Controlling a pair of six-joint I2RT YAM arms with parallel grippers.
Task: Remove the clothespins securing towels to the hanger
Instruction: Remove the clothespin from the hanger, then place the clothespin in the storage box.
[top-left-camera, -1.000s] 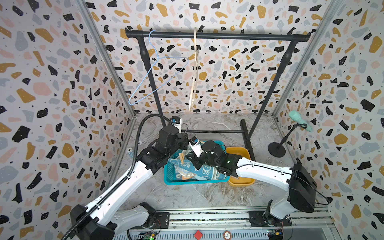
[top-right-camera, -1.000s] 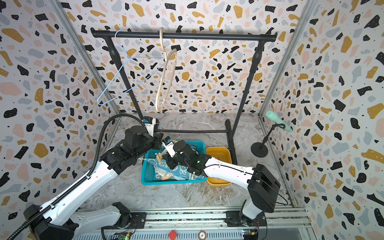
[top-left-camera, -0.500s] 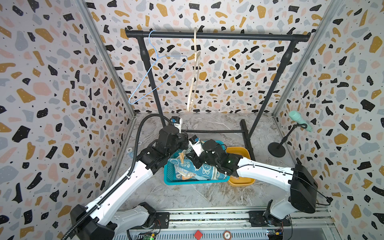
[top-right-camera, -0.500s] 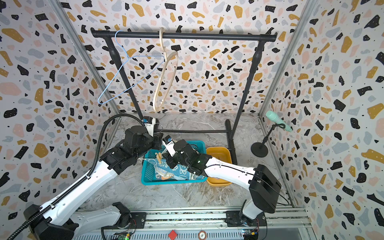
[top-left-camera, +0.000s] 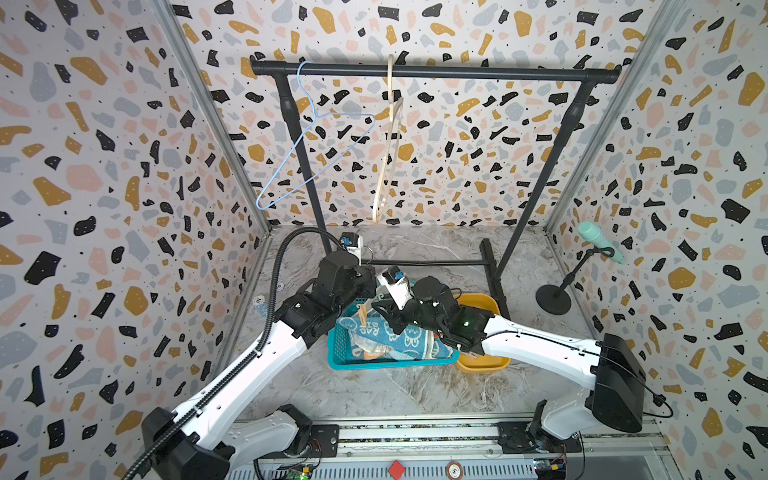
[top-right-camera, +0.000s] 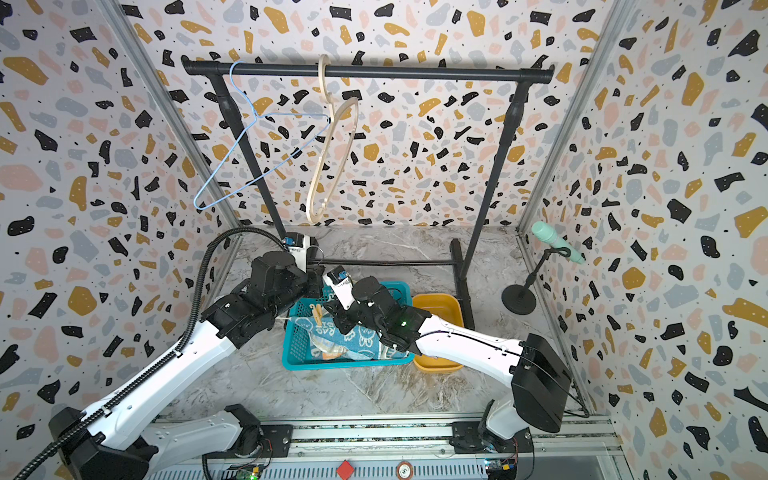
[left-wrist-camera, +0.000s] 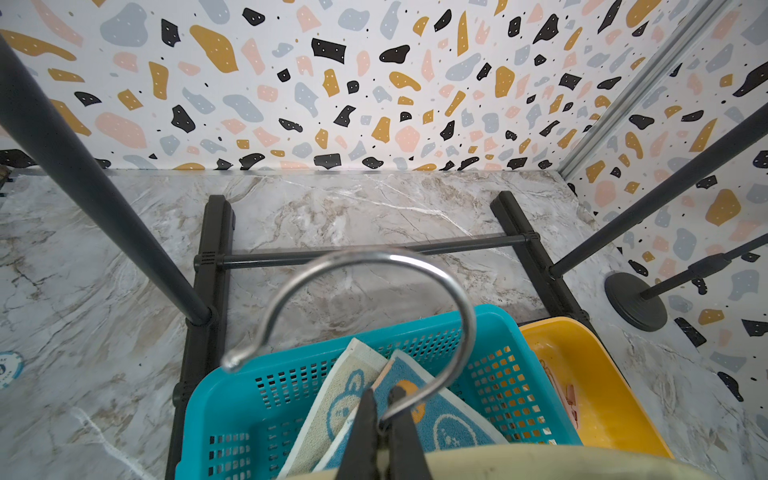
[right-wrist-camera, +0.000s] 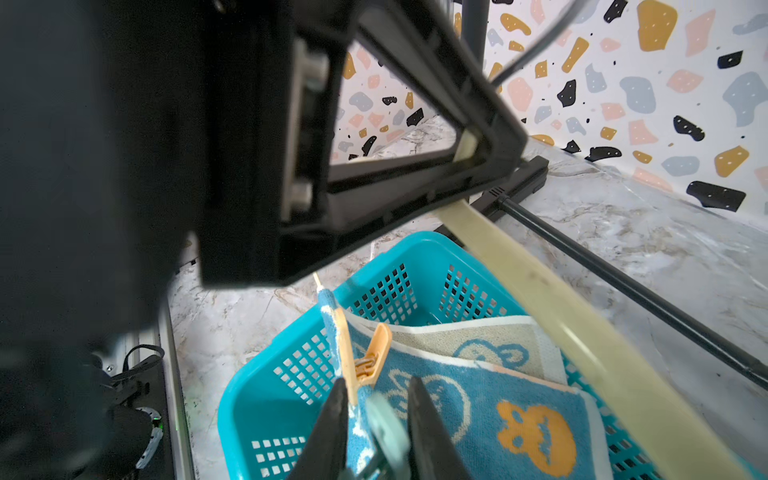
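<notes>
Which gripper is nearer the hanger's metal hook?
Left. The left gripper is shut on the metal hook; the right gripper holds a mint clothespin, away from it.

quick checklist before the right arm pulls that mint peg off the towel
1. left gripper shut on the hanger hook: ok
2. mint clothespin between the jaws of the right gripper: ok
3. mint clothespin opened enough to free the teal towel: cannot tell
4. peach clothespin clear of the right fingers: cannot tell, very close
5. teal towel over the teal basket: ok
6. yellow bin beside the basket has room: ok
</notes>
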